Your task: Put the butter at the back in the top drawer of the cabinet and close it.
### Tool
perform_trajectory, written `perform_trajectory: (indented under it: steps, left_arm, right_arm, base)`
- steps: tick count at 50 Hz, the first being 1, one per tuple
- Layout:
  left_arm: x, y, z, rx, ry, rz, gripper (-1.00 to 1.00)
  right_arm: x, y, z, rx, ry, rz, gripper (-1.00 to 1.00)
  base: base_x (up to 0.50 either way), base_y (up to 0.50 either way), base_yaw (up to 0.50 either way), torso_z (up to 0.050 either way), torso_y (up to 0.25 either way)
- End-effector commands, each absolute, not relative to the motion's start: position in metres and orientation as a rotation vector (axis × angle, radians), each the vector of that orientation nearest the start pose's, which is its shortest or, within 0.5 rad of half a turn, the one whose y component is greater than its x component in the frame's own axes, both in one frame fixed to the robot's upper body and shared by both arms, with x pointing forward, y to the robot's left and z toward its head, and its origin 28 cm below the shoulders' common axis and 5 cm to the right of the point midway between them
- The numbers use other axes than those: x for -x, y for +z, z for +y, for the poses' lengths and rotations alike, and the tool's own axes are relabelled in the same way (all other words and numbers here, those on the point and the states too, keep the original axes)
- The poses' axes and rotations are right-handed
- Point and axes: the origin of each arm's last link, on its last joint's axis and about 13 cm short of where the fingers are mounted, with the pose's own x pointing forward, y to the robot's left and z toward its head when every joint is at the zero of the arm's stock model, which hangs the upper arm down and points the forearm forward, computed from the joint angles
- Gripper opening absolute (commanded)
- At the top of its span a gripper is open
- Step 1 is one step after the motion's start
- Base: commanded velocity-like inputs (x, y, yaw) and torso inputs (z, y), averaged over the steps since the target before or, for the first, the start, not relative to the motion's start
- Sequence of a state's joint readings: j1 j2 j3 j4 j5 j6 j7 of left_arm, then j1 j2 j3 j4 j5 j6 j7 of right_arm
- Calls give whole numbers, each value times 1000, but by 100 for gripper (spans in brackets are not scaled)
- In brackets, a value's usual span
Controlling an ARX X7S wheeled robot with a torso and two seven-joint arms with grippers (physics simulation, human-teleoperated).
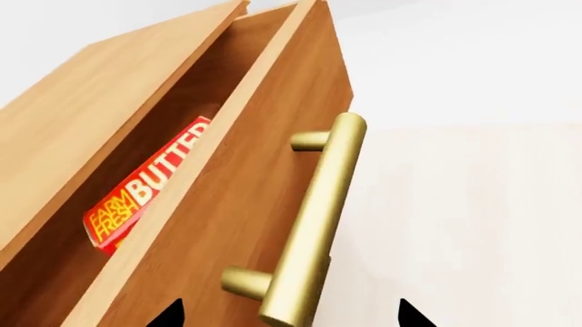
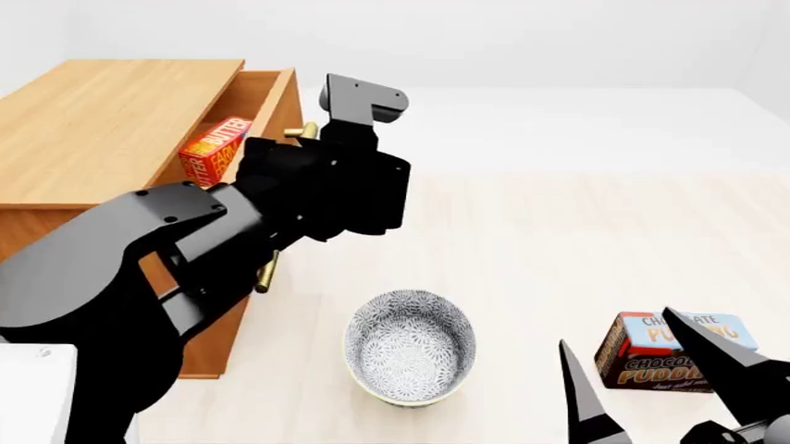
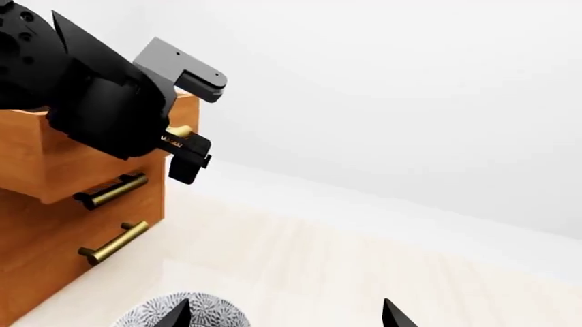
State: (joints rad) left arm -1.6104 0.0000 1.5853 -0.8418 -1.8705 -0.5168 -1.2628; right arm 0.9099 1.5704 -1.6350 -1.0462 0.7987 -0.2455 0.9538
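The cabinet (image 2: 111,120) stands at the left, and its top drawer (image 2: 269,100) is pulled out. The butter (image 2: 215,148) lies inside the drawer, its red carton (image 1: 150,187) showing through the gap behind the drawer front (image 1: 245,191). My left gripper (image 1: 291,315) is open in front of the drawer, with the lower end of the brass handle (image 1: 314,225) between its fingertips, which stand well apart from it. In the head view the left wrist hides those fingers. My right gripper (image 2: 615,326) is open and empty, low at the right, far from the cabinet.
A patterned bowl (image 2: 410,347) sits on the floor in front of me, to the left of my right gripper (image 3: 286,317). A chocolate pudding box (image 2: 672,356) lies at the right. The two lower drawers (image 3: 54,231) are shut, each with its own handle (image 3: 111,191).
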Motion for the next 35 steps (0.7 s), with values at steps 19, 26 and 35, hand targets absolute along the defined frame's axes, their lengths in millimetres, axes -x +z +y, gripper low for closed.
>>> perform_trajectory:
  steps: [19, 26, 35]
  left_arm:
    - [-388, 234, 98, -330, 622, 454, 100]
    - [-389, 234, 100, -328, 634, 456, 100]
    - [-392, 233, 105, -324, 658, 462, 100]
  right_arm:
    - [-90, 196, -151, 136, 246, -57, 100]
    - [-90, 196, -151, 136, 246, -58, 100]
    - [-89, 195, -151, 135, 249, -58, 100]
  base:
    - [0, 0, 0, 0, 0]
    - [0, 0, 0, 0, 0]
    - [0, 0, 0, 0, 0]
